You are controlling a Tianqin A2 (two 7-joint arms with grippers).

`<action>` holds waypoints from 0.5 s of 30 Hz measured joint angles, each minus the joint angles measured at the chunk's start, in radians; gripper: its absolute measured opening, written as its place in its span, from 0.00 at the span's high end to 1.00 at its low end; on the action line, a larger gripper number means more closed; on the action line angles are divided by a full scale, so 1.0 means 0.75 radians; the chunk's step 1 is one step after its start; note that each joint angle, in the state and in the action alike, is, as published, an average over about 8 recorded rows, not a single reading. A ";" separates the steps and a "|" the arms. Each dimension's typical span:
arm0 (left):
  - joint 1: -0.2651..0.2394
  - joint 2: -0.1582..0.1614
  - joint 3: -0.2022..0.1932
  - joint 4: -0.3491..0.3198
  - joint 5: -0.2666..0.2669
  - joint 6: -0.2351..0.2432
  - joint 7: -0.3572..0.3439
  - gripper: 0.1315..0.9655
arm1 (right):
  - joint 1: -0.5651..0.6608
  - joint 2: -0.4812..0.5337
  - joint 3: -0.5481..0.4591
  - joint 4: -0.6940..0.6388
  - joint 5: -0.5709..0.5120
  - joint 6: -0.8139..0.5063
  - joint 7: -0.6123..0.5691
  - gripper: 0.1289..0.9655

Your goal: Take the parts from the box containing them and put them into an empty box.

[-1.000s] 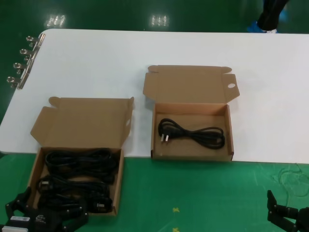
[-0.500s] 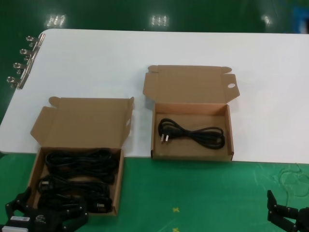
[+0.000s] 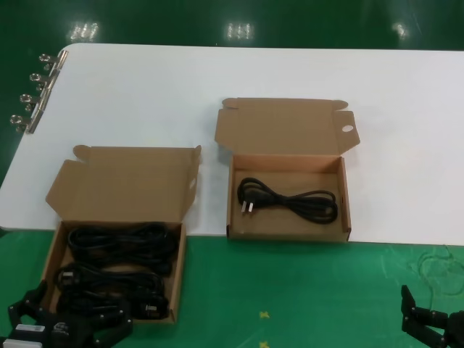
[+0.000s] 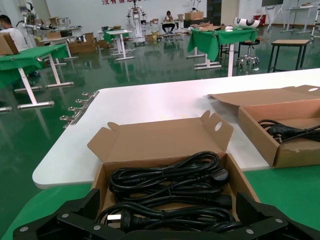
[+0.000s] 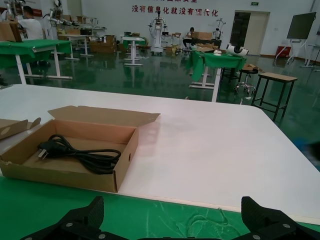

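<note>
The box containing the parts [image 3: 48,262] stands open at the front left, its plain lid [image 3: 123,185] folded back. Several black coiled cords [image 3: 116,246] fill it, also seen in the left wrist view as cords [image 4: 170,186]. My left gripper [image 3: 69,317] hovers open just in front of this box's near end, its jaws spread wide [image 4: 172,222] and nothing between them. The other box [image 3: 288,230], with a round hole [image 3: 347,129] in its lid tab, holds one cord [image 3: 290,199]; the right wrist view shows this box [image 5: 75,172] and cord [image 5: 80,152]. My right gripper [image 3: 435,326] is low at the front right, open [image 5: 175,212] and idle.
Both boxes sit at the front edge of a white table [image 3: 217,80], partly over a green mat [image 3: 290,290]. Metal binder clips [image 3: 32,94] line the table's far left edge. Thin loose threads [image 3: 438,264] lie on the mat ahead of the right gripper.
A person's legs at the far back right have left the head view. Neither arm, box nor cord has moved.
</note>
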 joint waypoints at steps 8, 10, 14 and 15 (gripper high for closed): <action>0.000 0.000 0.000 0.000 0.000 0.000 0.000 0.00 | 0.000 0.000 0.000 0.000 0.000 0.000 0.000 0.00; 0.000 0.000 0.000 0.000 0.000 0.000 0.000 0.00 | 0.000 0.000 0.000 0.000 0.000 0.000 0.000 0.00; 0.000 0.000 0.000 0.000 0.000 0.000 0.000 0.00 | 0.000 0.000 0.000 0.000 0.000 0.000 0.000 0.00; 0.000 0.000 0.000 0.000 0.000 0.000 0.000 0.00 | 0.000 0.000 0.000 0.000 0.000 0.000 0.000 0.00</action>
